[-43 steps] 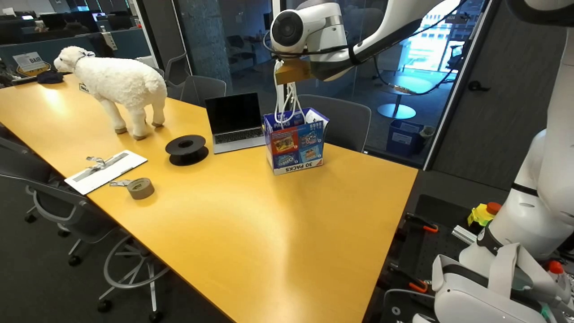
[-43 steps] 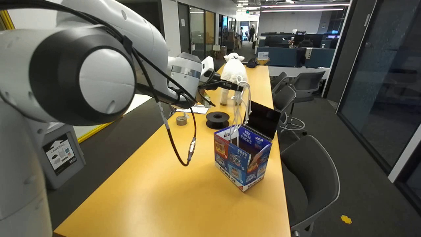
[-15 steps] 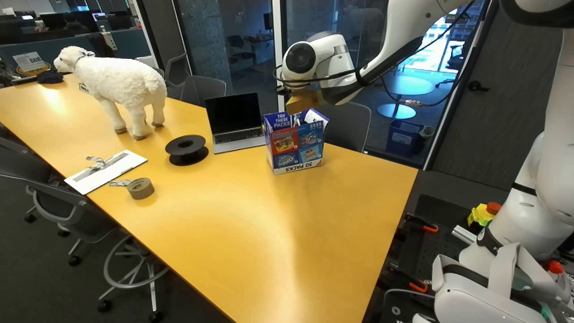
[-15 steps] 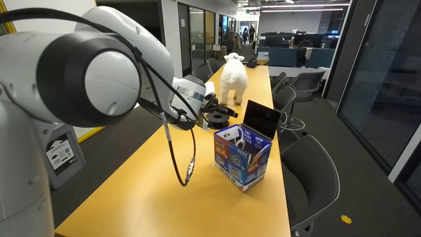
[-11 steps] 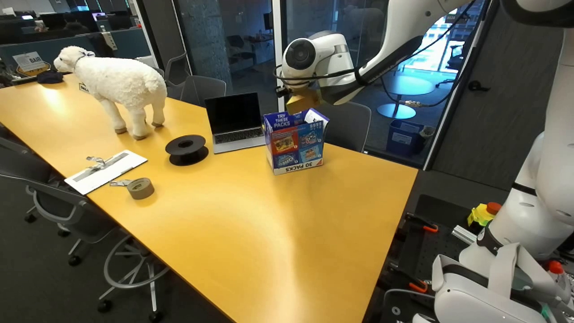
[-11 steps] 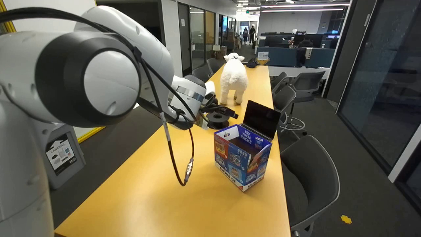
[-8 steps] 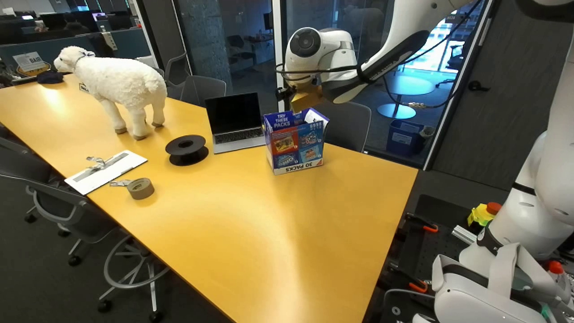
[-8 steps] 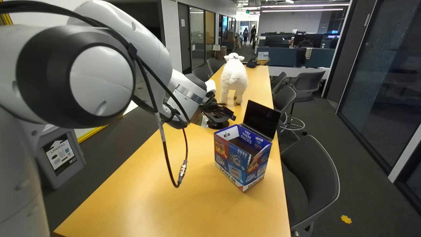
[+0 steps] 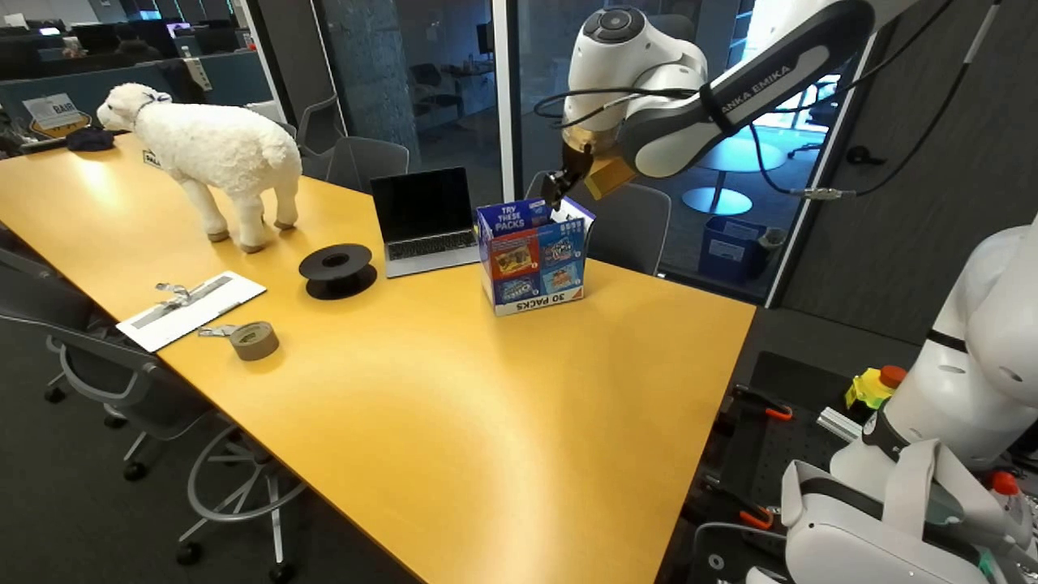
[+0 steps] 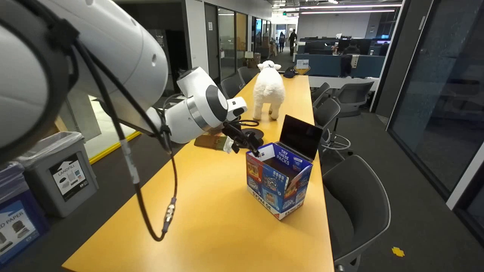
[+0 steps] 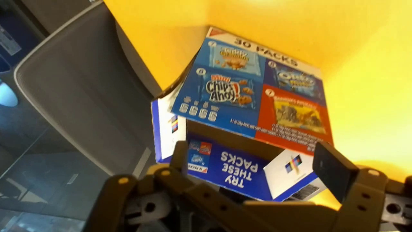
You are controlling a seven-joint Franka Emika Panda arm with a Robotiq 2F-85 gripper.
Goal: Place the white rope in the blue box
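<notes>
The blue box (image 9: 531, 264) stands upright on the table with its top flaps up; it shows in both exterior views, here too as the snack box (image 10: 270, 185). Looking down from the wrist, I see the box (image 11: 254, 93) with its opening facing my jaws. My gripper (image 11: 256, 158) is spread wide with only air between its fingers. In an exterior view the gripper (image 9: 555, 195) hangs tilted just above the box's rim; whether it touches I cannot tell. The white rope is hidden from every current view; the box's floor cannot be seen fully.
An open laptop (image 9: 426, 215) stands right behind the box. Farther along the table are a black spool (image 9: 336, 272), a tape roll (image 9: 255, 342), a white board (image 9: 195, 310) and a plush sheep (image 9: 215, 154). A grey chair (image 10: 355, 211) sits at the table's edge.
The white rope hung from my gripper over the box, then dropped into it and out of sight. My jaws have opened, and the arm has drawn back and tilted.
</notes>
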